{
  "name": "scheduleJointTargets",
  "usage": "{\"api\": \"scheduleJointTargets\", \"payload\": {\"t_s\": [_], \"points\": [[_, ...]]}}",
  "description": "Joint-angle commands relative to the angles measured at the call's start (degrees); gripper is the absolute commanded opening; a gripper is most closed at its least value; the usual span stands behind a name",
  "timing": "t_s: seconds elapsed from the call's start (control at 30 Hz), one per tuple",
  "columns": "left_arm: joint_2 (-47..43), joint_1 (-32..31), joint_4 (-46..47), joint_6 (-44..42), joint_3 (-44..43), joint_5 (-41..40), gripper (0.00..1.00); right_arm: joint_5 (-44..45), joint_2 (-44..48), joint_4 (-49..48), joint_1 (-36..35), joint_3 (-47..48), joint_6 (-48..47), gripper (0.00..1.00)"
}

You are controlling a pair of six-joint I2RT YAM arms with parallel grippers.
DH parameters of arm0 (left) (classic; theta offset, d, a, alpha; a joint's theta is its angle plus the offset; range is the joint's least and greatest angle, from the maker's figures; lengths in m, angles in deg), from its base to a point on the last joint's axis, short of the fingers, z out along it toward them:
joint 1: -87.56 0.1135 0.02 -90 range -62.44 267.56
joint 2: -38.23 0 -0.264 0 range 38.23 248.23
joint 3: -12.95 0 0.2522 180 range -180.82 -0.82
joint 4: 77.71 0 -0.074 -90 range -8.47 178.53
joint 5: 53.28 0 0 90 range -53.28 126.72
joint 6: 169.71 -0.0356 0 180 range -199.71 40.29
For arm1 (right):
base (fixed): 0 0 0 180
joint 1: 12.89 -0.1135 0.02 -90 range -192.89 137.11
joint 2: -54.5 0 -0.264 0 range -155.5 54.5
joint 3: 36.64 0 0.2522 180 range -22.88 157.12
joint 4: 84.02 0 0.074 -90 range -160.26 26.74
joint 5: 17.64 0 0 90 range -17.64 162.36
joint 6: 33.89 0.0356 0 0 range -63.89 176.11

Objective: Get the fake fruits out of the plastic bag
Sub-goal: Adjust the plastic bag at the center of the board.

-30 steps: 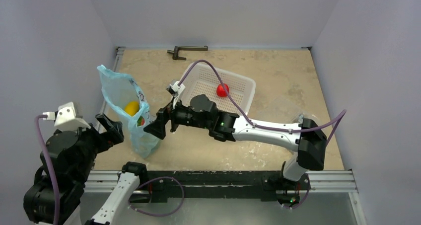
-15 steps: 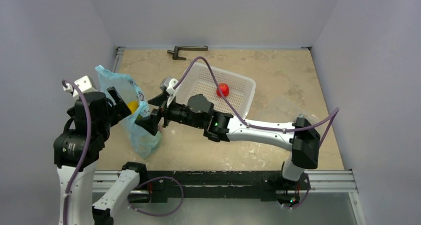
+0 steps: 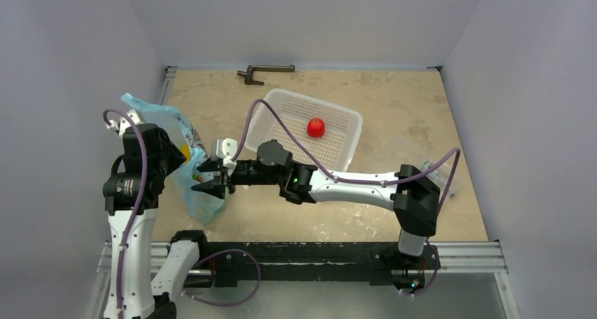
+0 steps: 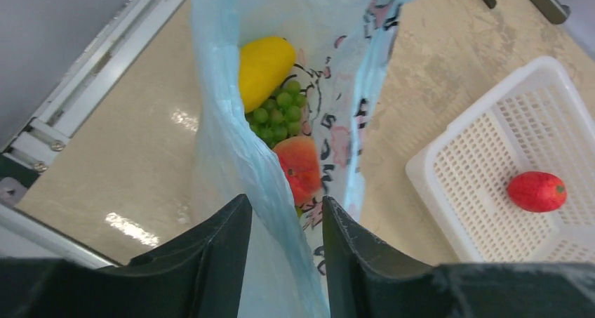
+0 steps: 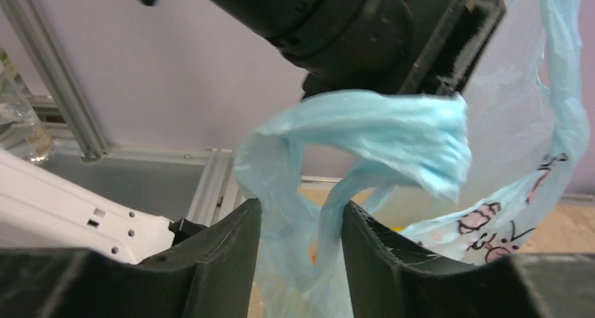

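The light blue plastic bag (image 3: 203,201) stands at the table's left, its mouth facing up. Looking into the plastic bag (image 4: 231,142) from the left wrist, I see the fake fruits: a yellow oblong one (image 4: 263,65), a green grape bunch (image 4: 277,114) and a red-orange peach (image 4: 300,167). My left gripper (image 4: 286,213) straddles the bag's near wall, jaws partly closed with a gap still around the thin film. My right gripper (image 5: 300,216) has a loop handle of the bag (image 5: 393,132) hanging between its fingers, jaws apart. In the top view both grippers, left (image 3: 179,157) and right (image 3: 205,182), meet at the bag.
A white perforated basket (image 3: 281,115) with a small red fruit (image 3: 316,127) sits behind the right arm. A dark metal handle (image 3: 264,71) lies at the far edge. A clear box (image 3: 436,171) is at the right. The rail and wall stand close on the left.
The left arm sank and swung over the bag, then narrowed its jaws around the bag's wall. The right gripper pushed left to the bag's handle and its jaws also narrowed.
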Motion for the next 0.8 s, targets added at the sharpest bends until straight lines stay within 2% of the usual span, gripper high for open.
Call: {"api": "scheduleJointTargets", "payload": {"t_s": [0.0, 0.07, 0.13, 0.23, 0.4, 0.5, 0.6, 0.67, 0.77], "points": [[2.1, 2.1, 9.3, -0.1, 1.7, 11.1, 0.36, -4.6, 4.8, 0.5, -0.5, -1.1, -3.5, 0.28], [3.9, 3.7, 10.2, 0.0, 1.8, 14.9, 0.19, -4.8, 5.2, 2.7, -0.7, -1.5, -3.6, 0.01], [5.0, 5.4, 12.5, -0.3, 2.4, 20.3, 0.08, -4.1, 5.4, 2.4, -1.0, -3.5, -3.0, 0.0], [7.0, 7.4, 15.5, -0.8, 1.6, 26.6, 0.0, -1.4, 5.9, 3.4, -3.0, -6.3, -4.4, 0.0], [8.7, 10.9, 21.0, -1.2, -0.4, 36.3, 0.0, 12.4, 4.6, 10.1, -9.6, -9.0, -13.5, 0.0], [9.1, 13.4, 25.9, -0.9, -0.9, 42.6, 0.0, 24.5, 1.6, 12.8, -12.8, -10.3, -19.6, 0.0], [8.3, 14.0, 27.4, -3.2, -1.1, 44.6, 0.0, 35.0, -3.3, 14.3, -13.5, -11.4, -21.5, 0.0], [6.0, 14.0, 27.6, -5.0, 0.9, 45.5, 0.0, 37.4, -5.5, 15.8, -13.5, -11.8, -21.5, 0.0], [0.5, 14.0, 26.7, -7.6, 6.5, 45.4, 0.0, 35.4, -5.0, 18.1, -13.5, -12.7, -18.2, 0.0]]}}
